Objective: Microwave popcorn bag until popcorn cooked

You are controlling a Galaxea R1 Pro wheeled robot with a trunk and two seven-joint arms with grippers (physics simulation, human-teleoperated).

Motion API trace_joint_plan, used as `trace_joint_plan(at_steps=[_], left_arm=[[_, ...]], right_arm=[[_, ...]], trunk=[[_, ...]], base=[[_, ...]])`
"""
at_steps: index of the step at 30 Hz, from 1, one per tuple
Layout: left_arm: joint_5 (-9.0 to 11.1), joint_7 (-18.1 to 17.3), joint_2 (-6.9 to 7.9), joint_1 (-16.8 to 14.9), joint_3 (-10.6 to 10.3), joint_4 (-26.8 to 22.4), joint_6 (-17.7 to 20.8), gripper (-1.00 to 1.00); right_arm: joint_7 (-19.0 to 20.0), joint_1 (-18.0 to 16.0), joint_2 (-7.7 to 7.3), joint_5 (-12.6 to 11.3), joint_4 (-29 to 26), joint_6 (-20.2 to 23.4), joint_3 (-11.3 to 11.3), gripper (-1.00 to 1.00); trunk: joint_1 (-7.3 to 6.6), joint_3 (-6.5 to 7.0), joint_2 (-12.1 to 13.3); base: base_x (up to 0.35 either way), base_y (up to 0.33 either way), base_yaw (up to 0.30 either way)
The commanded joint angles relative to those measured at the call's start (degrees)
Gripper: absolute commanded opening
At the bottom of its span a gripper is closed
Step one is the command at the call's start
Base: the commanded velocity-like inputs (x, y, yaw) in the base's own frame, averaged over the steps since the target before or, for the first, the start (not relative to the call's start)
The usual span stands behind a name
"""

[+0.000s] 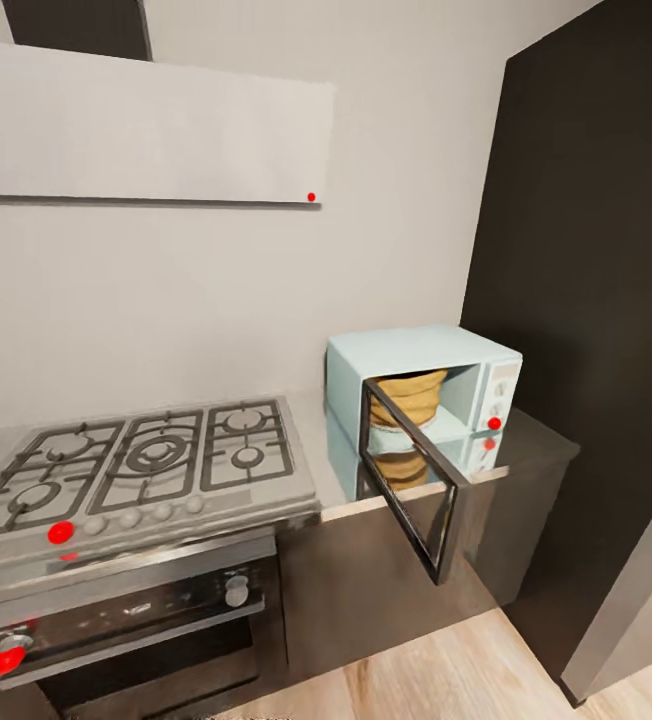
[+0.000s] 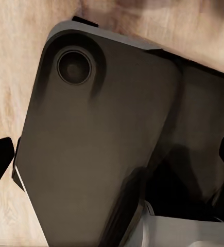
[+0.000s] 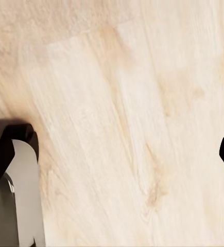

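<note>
Mustard-tan burlap popcorn bag (image 1: 409, 392) (wrinkled, rolled rim) sits inside the pale-blue boxy microwave (image 1: 466, 352) on the grey countertop (image 1: 526, 428); dark-framed glass door (image 1: 411, 480) hangs open. Both grippers, left (image 2: 112, 159) and right (image 3: 114, 154), are spread, empty.

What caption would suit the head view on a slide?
Popcorn bag sits inside the pale-blue microwave, door swung open, beside the gas hob.
</note>
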Motion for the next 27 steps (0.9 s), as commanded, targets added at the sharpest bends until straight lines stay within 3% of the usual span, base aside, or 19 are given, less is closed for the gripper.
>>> trace_joint_plan(at_steps=[1,8,27], left_arm=[[0.2,0.0,-0.02,0.0,0.1,-0.1,-0.1,1.0],[0.2,0.0,-0.02,0.0,0.1,-0.1,-0.1,1.0],[0.2,0.0,-0.02,0.0,0.1,-0.1,-0.1,1.0]], right_arm=[[0.2,-0.1,0.02,-0.3,0.2,-0.2,0.4,1.0],[0.2,-0.1,0.1,-0.3,0.2,-0.1,0.5,1.0],[0.3,-0.1,-0.04,0.0,0.1,-0.2,0.6,1.0]], trunk=[[0.01,-0.06,0.0],[0.01,-0.06,0.0],[0.01,-0.06,0.0]], base=[[0.0,-0.279,0.272],[0.0,-0.279,0.256],[0.0,-0.279,0.009]])
